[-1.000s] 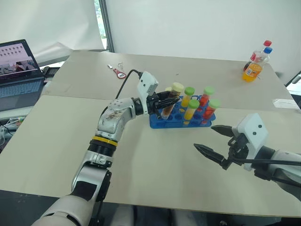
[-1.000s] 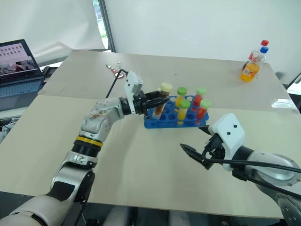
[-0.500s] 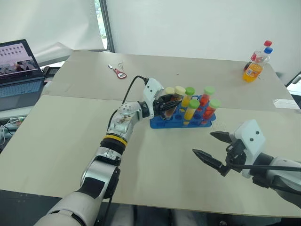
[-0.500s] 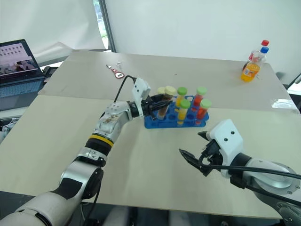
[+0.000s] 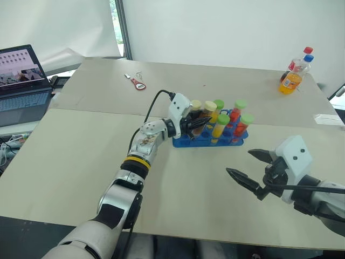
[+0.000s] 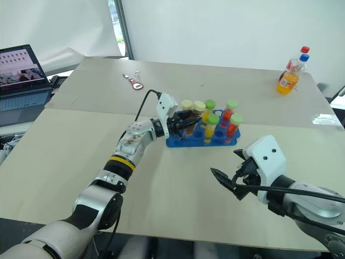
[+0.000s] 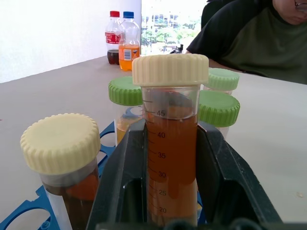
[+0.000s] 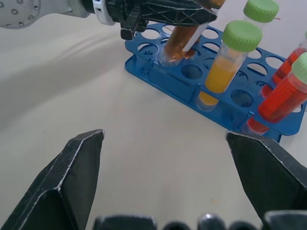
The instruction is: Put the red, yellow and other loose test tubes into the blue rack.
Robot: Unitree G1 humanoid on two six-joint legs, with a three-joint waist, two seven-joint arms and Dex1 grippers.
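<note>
The blue rack [image 5: 188,142] stands mid-table and holds several green-capped tubes with yellow and red liquid, such as one yellow tube [image 8: 223,67], plus a cream-capped brown tube [image 7: 61,158]. My left gripper [image 5: 200,123] is shut on another cream-capped tube of brown liquid [image 7: 171,158]. That tube leans, and its lower end sits in a hole at the rack's left end [image 8: 175,51]. My right gripper [image 5: 239,162] hovers open over bare table in front of the rack, with nothing between its fingers [image 8: 76,163].
A laptop [image 5: 21,75] sits at the far left edge. A red-handled tool [image 5: 136,82] lies at the back left. Two drink bottles [image 5: 294,75] stand at the back right, and a paper [image 5: 329,118] lies near the right edge. A person [image 7: 254,38] sits beyond the table.
My left gripper carried the brown tube down and to the right, so its lower end now sits in the rack. The right gripper kept its place, open.
</note>
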